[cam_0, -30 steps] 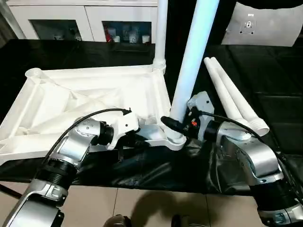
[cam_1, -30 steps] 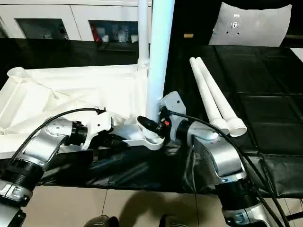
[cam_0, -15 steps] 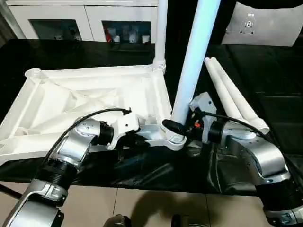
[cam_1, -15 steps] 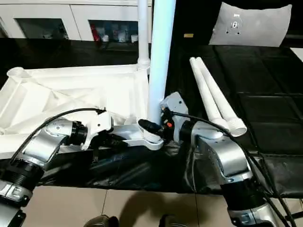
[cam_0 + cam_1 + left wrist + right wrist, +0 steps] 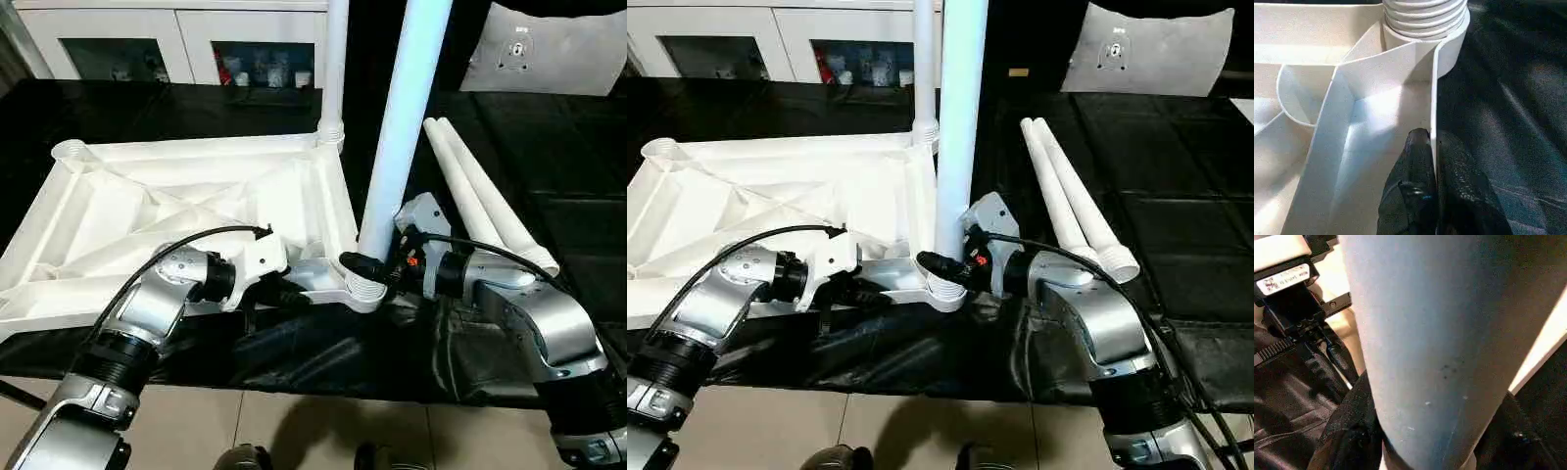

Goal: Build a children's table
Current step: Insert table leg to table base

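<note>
Fingers, left: the left gripper (image 5: 1432,196) has its two black fingers (image 5: 1410,196) pinched together on the thin near rim wall of the table top (image 5: 196,196), one finger inside the rim and one outside.
Fingers, right: the right gripper (image 5: 367,266) stands about half open, its fingers wrapped round the base of the near leg (image 5: 402,117), just above the socket.
Near corner socket (image 5: 361,292): the leg's ribbed end sits in it; threads show above the socket's lip in the left wrist view, so I judge it not yet fully seated.
Step in hand: seating the second leg in the near right corner while the left arm steadies the top.
How to do it well: keep the leg in line with the socket's axis, since it looks to lean slightly; turn or press from low on the tube, and let the left pinch resist any twist of the top.
Risk: the rim wall is thin, so a hard sideways load could flex it or slip the pinch.
Table top: upside down on the black cloth (image 5: 323,352), ribbed underside up, with the far left socket (image 5: 69,150) empty.
Spare legs (image 5: 485,201): two lie side by side on the cloth to the right.
Far leg (image 5: 333,69): upright in the far right corner socket.
</note>
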